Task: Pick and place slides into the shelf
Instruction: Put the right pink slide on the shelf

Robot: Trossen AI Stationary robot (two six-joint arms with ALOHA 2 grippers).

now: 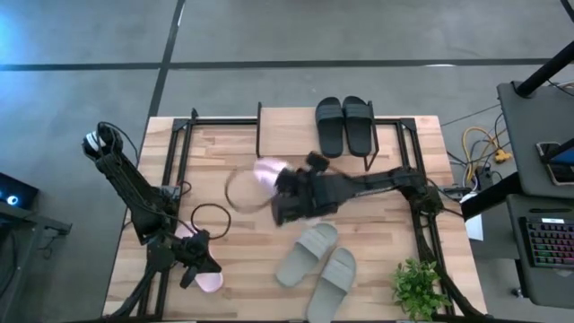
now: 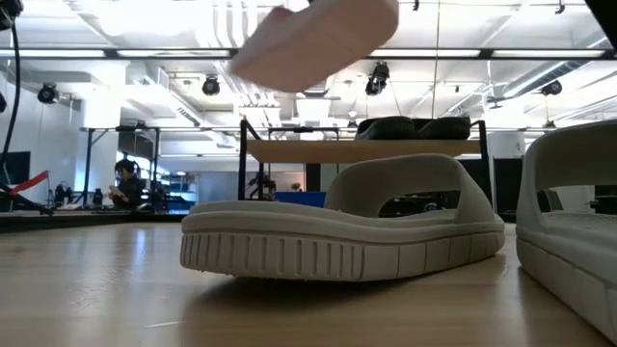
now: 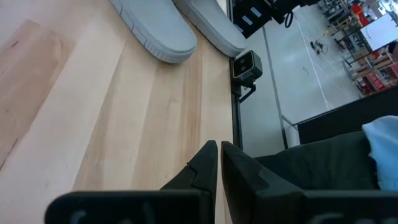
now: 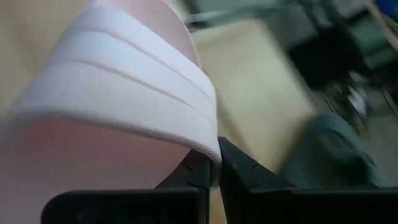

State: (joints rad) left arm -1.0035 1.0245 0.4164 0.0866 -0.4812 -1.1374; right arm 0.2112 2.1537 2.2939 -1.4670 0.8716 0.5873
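High view: right hand (image 1: 280,193) clamped on pink slide (image 1: 266,172), lifted mid-counter; shelf (image 1: 296,135) lies just beyond it; left hand (image 1: 193,269) shut, waiting.

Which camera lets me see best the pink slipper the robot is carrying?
The right wrist view: the pink slide fills it, its ribbed strap pinched in the shut right gripper. The high view shows it blurred beside the arm; the low view shows only its sole overhead; the left wrist view misses it.
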